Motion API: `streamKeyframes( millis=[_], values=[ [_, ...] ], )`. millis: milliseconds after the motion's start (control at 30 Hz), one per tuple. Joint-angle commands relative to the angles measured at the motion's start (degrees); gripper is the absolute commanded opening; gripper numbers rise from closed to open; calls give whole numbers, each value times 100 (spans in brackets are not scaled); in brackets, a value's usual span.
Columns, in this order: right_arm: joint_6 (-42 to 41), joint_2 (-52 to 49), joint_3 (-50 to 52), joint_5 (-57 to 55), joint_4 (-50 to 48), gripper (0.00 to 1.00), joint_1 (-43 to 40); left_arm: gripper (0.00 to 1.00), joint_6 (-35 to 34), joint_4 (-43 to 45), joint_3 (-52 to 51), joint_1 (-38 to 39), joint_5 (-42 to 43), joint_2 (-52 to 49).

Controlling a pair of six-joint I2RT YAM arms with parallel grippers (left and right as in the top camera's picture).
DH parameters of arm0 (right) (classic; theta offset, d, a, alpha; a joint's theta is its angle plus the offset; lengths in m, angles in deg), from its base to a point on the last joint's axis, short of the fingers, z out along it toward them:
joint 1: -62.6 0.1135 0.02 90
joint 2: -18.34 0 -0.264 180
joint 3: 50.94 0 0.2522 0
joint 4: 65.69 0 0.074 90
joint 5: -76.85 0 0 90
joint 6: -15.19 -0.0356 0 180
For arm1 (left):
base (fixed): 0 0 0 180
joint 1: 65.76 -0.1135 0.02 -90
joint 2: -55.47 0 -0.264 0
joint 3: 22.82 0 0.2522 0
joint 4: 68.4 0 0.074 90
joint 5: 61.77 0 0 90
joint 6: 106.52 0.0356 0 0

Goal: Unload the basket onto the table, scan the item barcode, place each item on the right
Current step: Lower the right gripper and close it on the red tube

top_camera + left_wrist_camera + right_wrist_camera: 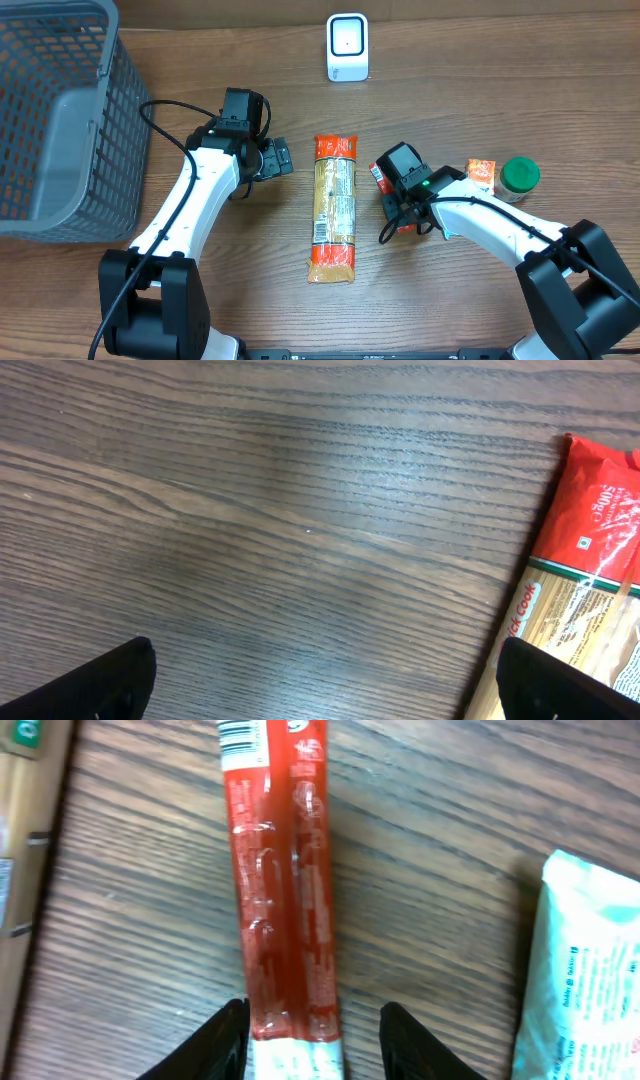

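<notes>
A slim, glossy red packet (285,890), barcode (240,742) at its far end, lies flat on the tabletop (430,840). The right pincer (312,1020) straddles its near end, spread, not pinching; the left pincer (325,660) gapes wide.

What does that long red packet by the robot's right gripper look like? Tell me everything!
The red packet is long, narrow and shiny, like plastic, with a seam down its middle. A barcode on white shows at its far end, facing up. It lies flat on the wooden table. The right gripper straddles its near end, jaws open.
</notes>
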Motion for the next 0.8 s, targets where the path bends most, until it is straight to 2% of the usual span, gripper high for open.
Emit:
streamKeyframes(
  millis=[0, 367, 467, 767],
  values=[
    [7, 155, -118, 144, -9, 45, 15, 100, -22, 7, 52, 7, 11, 70],
    [9, 153, 129, 94, -201, 40, 11, 100, -22, 4, 52, 7, 11, 70],
    [7, 153, 299, 96, -382, 35, 11, 100, -22, 4, 52, 7, 11, 70],
    [7, 144, 476, 72, -400, 34, 11, 100, -22, 7, 52, 7, 11, 70]
  ],
)
